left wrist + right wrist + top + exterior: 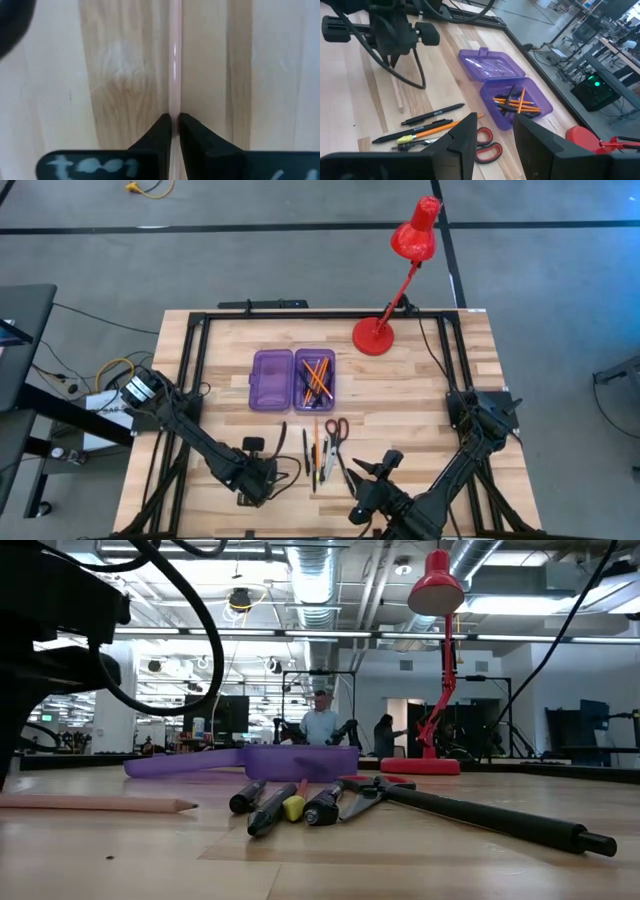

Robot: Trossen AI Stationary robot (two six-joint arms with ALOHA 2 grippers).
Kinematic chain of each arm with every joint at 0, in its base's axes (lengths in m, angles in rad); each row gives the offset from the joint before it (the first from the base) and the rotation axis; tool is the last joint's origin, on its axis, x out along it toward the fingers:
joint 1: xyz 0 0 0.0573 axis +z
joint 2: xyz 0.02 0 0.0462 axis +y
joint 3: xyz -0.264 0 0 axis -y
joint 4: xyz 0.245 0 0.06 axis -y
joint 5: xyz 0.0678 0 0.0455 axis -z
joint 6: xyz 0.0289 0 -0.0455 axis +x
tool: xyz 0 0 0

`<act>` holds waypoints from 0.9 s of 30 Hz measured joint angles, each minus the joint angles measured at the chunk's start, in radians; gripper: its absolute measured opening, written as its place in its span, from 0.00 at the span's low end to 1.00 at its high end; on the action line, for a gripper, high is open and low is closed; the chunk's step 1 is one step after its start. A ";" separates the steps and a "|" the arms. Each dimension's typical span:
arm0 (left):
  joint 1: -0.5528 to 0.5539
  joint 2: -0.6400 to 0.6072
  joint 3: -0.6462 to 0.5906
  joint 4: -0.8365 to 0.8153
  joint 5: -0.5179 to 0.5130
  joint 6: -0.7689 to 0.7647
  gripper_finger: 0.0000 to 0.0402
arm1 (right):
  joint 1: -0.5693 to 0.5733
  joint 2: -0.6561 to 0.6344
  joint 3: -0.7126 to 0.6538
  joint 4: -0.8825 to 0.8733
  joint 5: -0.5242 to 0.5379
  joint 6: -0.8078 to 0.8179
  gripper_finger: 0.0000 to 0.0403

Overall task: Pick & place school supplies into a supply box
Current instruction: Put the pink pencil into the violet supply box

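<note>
A pale wooden pencil lies flat on the table near its front left. My left gripper points down over it, shut on it. The open purple supply box sits mid-table, with orange pencils and dark pens in its right half. Between the box and the near edge lie black pens, an orange pencil and red-handled scissors. My right gripper hangs open above the table's near edge, right of these, with nothing between its fingers. My left gripper pinches the pale pencil's shaft between its two fingertips, one on each long side. The fingers come from above, pointing down, and lie across the pencil. The pencil lies level on the table.
A red desk lamp stands at the table's far right. Black frame rails run along the far edge and both sides. Bare wood lies left of the box. People stand in the room beyond the table.
</note>
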 joint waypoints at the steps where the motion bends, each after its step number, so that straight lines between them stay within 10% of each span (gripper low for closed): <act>1: -0.004 0.000 0.003 -0.001 -0.015 -0.033 0.03 | 0.000 0.000 0.000 0.000 0.000 0.000 0.30; 12: -0.133 0.029 -0.003 0.003 -0.405 -0.315 0.00 | -0.012 0.010 -0.017 0.011 0.000 0.000 0.30; 27: -0.234 0.056 0.059 -0.242 -0.526 -0.528 0.00 | -0.029 0.009 -0.025 0.022 -0.014 0.000 0.30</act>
